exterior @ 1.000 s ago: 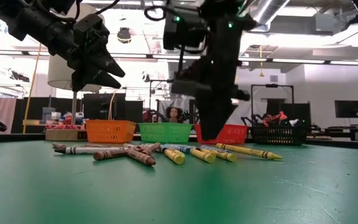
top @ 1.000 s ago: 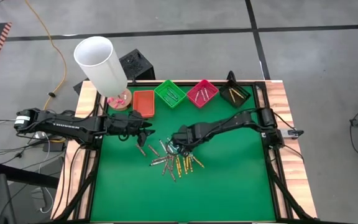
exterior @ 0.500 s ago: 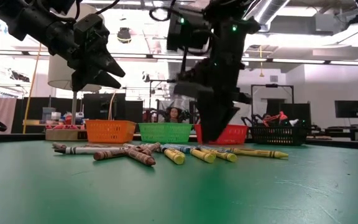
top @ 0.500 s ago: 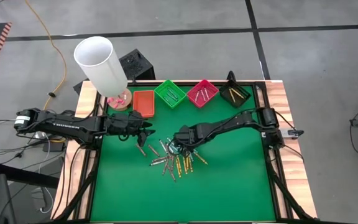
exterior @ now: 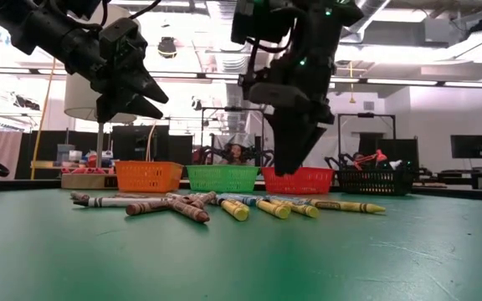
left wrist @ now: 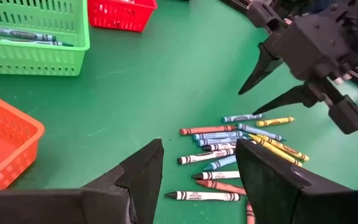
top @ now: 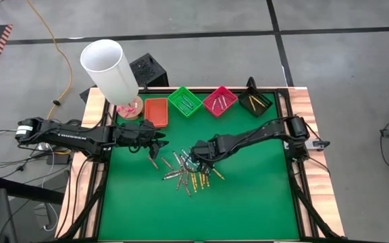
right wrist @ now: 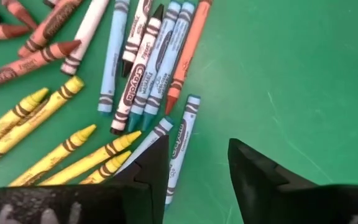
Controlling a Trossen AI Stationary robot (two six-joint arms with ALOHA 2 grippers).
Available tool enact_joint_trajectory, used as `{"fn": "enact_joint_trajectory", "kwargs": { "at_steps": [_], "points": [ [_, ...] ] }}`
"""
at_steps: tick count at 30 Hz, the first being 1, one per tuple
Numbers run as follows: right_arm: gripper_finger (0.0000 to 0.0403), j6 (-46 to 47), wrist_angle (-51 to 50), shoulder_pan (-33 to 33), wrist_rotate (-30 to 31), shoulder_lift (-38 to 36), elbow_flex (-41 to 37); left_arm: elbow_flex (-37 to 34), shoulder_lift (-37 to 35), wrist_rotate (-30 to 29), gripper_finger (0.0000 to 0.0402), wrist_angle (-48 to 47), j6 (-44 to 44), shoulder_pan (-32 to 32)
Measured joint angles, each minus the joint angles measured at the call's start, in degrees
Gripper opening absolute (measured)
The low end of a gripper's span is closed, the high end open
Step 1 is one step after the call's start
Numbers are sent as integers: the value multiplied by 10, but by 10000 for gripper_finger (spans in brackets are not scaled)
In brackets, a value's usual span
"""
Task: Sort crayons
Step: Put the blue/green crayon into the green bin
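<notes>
Table: flat green mat (top: pixel 248 196) with a wooden edge, on a grey floor with black lines.
Room: big bright hall past the far edge; shelves, lamps and a person sitting far off show in the low view.
Crayons: loose pile of small paper-wrapped crayons (top: pixel 188 173) in the middle of the mat, yellow, blue, brown, orange and white mixed.
Trays: square orange plastic tray (top: pixel 156 112), green tray (top: pixel 185 101), pink-red tray (top: pixel 219 100) and black tray (top: pixel 255 101) in a row at the far edge.
Other things: lamp with a tall white shade at the far left corner.
Left gripper (top: pixel 159 144): up in the air, left of the pile, fingers apart, holding nothing.
Right gripper (top: pixel 196 156): just over the far side of the pile, fingers apart, holding nothing.
Right wrist view: blue crayon (right wrist: pixel 182 147) lies just beside the fingers; yellow ones (right wrist: pixel 73 155) lie side by side.
Left wrist view: blue crayons inside the green tray.
Low view: right arm hides part of the pink-red tray.
</notes>
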Motion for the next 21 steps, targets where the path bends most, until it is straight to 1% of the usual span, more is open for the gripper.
{"fn": "enact_joint_trajectory", "kwargs": {
  "at_steps": [7,10,14,21],
  "points": [
    [164,-8,-1,-3,-9,-1,-4,0,0,0,192,-2,1,0],
    [164,-4,42,-3,-29,-2,-37,0,0,0,192,-2,3,0],
    [164,11,65,-3,-44,-4,-76,0,0,0,192,-2,8,0],
    [163,18,110,-4,-46,-8,-110,0,0,0,192,-2,8,0]
  ]
}}
